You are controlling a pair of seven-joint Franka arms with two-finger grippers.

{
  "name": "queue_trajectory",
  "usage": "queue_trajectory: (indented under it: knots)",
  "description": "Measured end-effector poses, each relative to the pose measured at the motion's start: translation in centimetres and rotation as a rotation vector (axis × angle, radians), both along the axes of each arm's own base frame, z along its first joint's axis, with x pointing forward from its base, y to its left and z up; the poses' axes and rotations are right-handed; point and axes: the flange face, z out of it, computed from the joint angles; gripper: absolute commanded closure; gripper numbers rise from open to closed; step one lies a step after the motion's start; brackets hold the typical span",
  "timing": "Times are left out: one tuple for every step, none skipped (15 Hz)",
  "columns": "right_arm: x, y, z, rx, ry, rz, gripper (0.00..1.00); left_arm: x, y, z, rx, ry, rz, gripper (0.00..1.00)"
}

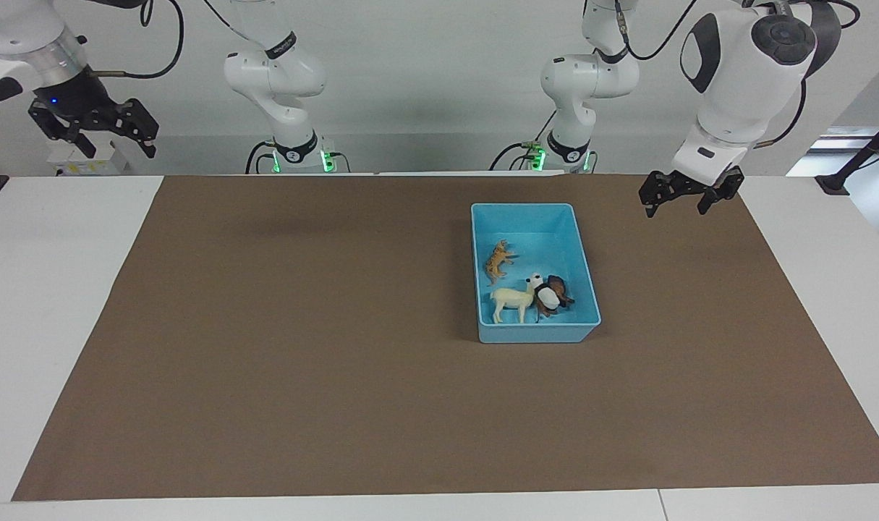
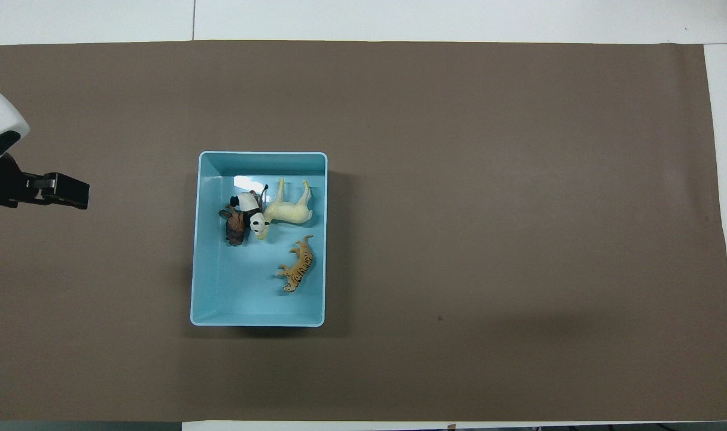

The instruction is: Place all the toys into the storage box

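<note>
The left gripper (image 1: 679,203) has its fingers spread wide and nothing between them. It hangs in the air over the brown mat (image 1: 302,347), about midway between the mat's edge closest to the robots and the farther one, toward the left arm's end of the table, well apart from the storage box (image 1: 587,271). In the overhead view the same gripper (image 2: 70,194) pokes in at the picture's edge, level with the box's farther half.

The right gripper (image 1: 95,126) is open as well and carries nothing. It is raised high at the right arm's end, above the white tabletop (image 1: 56,289) by the mat's near corner, and it waits there.

Now the light blue box: it sits on the mat, toward the left arm's end and closer to the robots' edge than to the farther one. All four toys are inside. The orange tiger (image 2: 297,266) lies on its side in the middle of the box, by the wall that faces the right arm's end. In the half farther from the robots, the cream-white horse-like animal (image 2: 288,209) lies on its side. Its head touches the panda (image 2: 254,216), which is piled on the brown dark-maned animal (image 2: 234,224) beside it.
</note>
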Motion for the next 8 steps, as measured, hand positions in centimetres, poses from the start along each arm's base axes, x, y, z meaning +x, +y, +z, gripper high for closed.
queue_trajectory:
  knots:
    - [0.01,0.04,0.0,0.0,0.0,0.001,0.0,0.02,0.06,0.0,-0.019,0.0,0.001,0.0]
    - [0.01,0.04,0.0,0.0,0.0,0.001,0.0,0.04,0.06,0.01,-0.029,-0.001,0.001,0.0]
    - [0.01,0.04,0.0,0.0,0.0,0.001,0.0,0.08,0.01,0.04,-0.035,-0.005,0.0,0.0]
    - [0.01,0.04,0.0,0.0,0.0,0.001,0.0,0.21,-0.11,0.14,-0.046,-0.016,0.001,0.0]
    - [0.01,0.04,0.0,0.0,0.0,0.001,0.0,0.34,-0.19,0.25,-0.058,-0.028,0.002,0.0]
    - [0.01,0.04,0.0,0.0,0.0,0.001,0.0,0.45,-0.14,0.33,-0.066,-0.038,0.005,0.0]
    - [0.01,0.04,0.0,0.0,0.0,0.001,0.0,0.51,-0.03,0.38,-0.07,-0.043,0.008,0.0]
    - [0.01,0.04,0.0,0.0,0.0,0.001,0.0,0.54,0.05,0.39,-0.071,-0.045,0.009,0.0]
